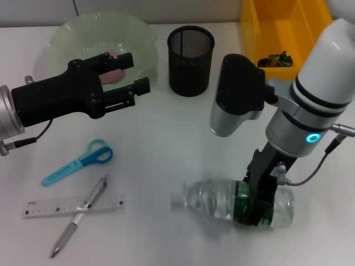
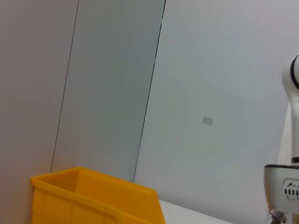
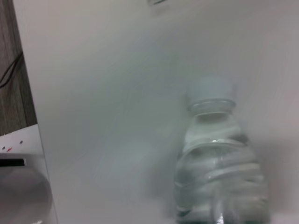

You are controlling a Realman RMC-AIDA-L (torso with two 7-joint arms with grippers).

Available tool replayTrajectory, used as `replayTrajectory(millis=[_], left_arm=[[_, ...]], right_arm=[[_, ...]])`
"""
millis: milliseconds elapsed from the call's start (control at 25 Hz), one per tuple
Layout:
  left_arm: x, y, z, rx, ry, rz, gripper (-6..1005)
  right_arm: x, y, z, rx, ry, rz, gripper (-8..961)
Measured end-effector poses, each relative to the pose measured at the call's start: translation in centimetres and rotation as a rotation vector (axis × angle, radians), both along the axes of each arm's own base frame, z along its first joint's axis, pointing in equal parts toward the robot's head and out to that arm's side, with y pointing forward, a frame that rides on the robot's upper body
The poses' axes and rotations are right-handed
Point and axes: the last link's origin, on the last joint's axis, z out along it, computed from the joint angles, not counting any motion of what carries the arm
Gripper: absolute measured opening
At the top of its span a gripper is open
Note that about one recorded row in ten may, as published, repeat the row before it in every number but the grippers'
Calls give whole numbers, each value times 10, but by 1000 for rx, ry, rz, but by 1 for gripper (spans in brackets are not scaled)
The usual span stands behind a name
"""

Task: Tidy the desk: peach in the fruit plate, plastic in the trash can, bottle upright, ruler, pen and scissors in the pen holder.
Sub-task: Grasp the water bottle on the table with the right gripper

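You have the right gripper (image 1: pixel 260 208) down on the bottle (image 1: pixel 233 202), which lies on its side on the white desk (image 1: pixel 166 138), cap pointing toward the robot's left; the dark fingers straddle the green label, but the arm's own body hides the far side, so you cannot tell how firmly they bear on it. The right wrist view shows the bottle (image 3: pixel 215 163), blurred, and none of the fingers. Your left gripper (image 1: pixel 130 75) hangs with its 2 fingers apart and nothing between them, over the rim of the pale green fruit plate (image 1: pixel 72 33); it covers part of the pink peach (image 1: pixel 113 72) in the plate. The left wrist view shows a wall, a corner of the yellow bin (image 2: pixel 93 196) and, at the right edge, part of the white right arm. The scissors (image 1: pixel 80 162), ruler (image 1: pixel 75 205) and pen (image 1: pixel 77 217) lie on the desk, the pen crossing the ruler. The black mesh pen holder (image 1: pixel 191 61) stands upright beside the plate. Something dark lies in the yellow bin (image 1: pixel 277 33), too small to identify.
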Motion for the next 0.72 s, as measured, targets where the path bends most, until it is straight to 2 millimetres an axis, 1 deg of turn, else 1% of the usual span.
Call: replayTrajectory(millis=[400,520,560,600,720], left_arm=[[0,1,2,7,0,1,637],[0,2,2,8,0,0,636],[1,2,2,9,0,0,636],[1,2,2,9,0,0,636],[1,2,2,10,1,-2,636]], right_arm=[[10,-5,8,28,29,-35,761],[11,-3,14,59,63,-46,760],[11,-3,21,80,86,-58,760],[11,-3,21,80,86,-58,760],[14,-4,29,107,113,-75,759]])
